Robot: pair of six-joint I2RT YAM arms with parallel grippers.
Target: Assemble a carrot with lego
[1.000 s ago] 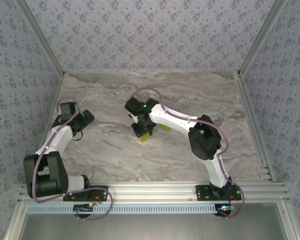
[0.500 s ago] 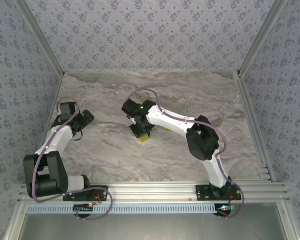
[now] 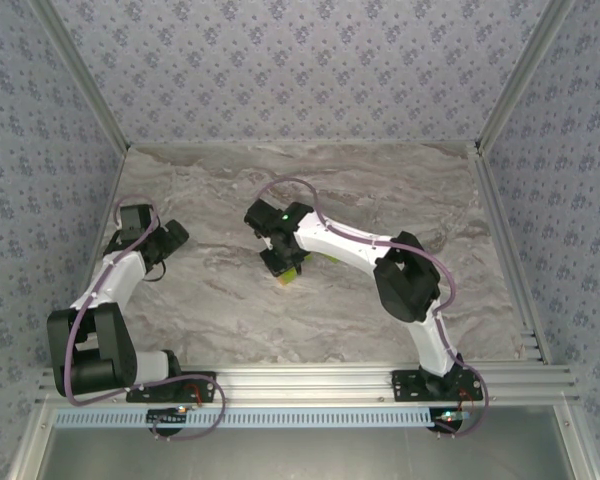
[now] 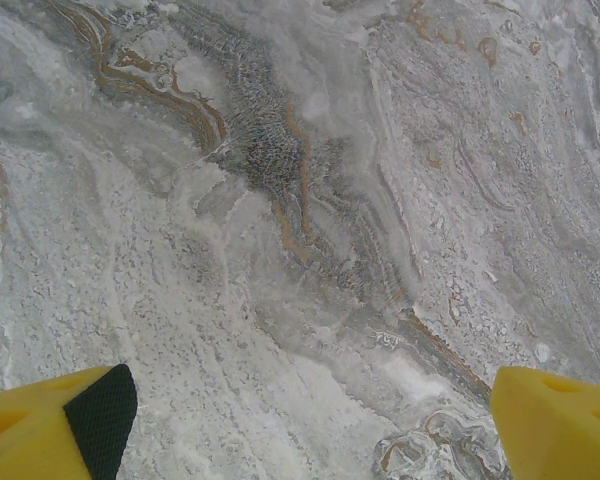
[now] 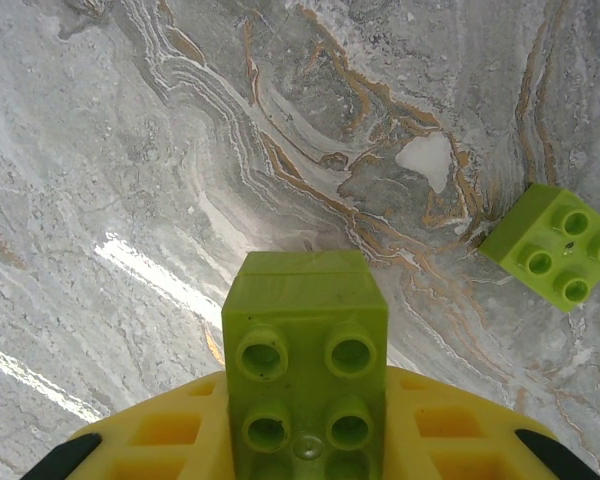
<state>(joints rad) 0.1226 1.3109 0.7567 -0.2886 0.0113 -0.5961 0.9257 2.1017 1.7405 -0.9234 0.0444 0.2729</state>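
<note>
1. The right gripper (image 3: 283, 262) is out over the middle of the marble tabletop (image 3: 380, 190), its arm stretched in from the right.
2. It is pinching a lime-green brick (image 5: 305, 345). The yellow fingers (image 5: 160, 435) are clamped on either side of the brick's lower half.
3. On orientation, the studded face is turned up toward the wrist camera, with two rows of two studs showing. The brick runs straight out from between the fingers, and its smooth end wall points away from the gripper.
4. The frame cuts off the brick's near end, so its full length along that axis cannot be told.
5. From above, the same brick pokes out of the gripper on the side facing the arm bases. Whether it touches the marble cannot be told.
6. A second lime-green brick (image 5: 555, 245) lies flat on the table, studs up, off to the right and apart from the held one. It is a square two-by-two, turned cornerwise, so it has no long side to call.
7. Over on the far left, the left gripper (image 3: 168, 238) hangs above the table with its fingers spread wide. The wrist view shows bare marble between them.
</note>
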